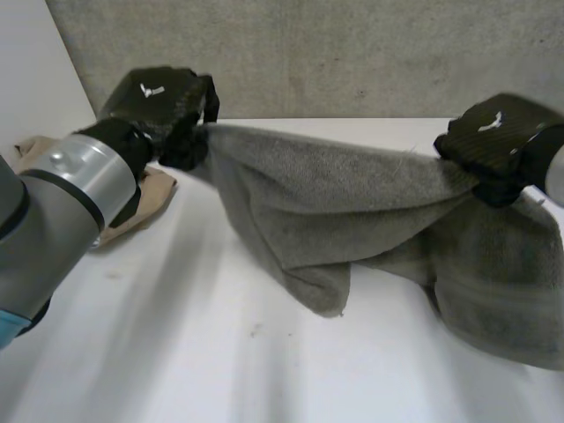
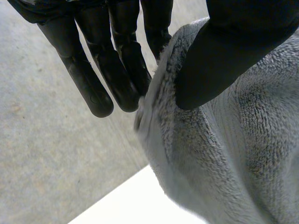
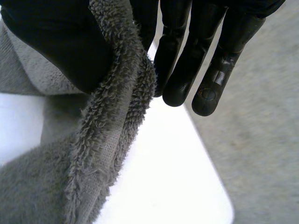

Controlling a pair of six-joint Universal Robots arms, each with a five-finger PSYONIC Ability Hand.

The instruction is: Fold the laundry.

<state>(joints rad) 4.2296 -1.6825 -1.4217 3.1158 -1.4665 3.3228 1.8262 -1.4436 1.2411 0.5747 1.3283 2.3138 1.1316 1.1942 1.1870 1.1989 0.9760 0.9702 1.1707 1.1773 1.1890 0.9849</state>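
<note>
Head view: left hand (image 1: 159, 101) and right hand (image 1: 498, 132) each pinch an end of the grey towel (image 1: 352, 203), stretched between them over the worktop (image 1: 176, 352).

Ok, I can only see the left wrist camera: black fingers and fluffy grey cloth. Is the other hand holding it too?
Observer: Yes. The right hand pinches the grey towel at an edge, between thumb and fingers.
Operator: Is the towel up in the air?
Observer: Partly. It stretches from the left hand across to the right hand, but its lower folds sag down to the white table.
Operator: Anything else on there?
Observer: A beige cloth, lying beside the left arm.
</note>
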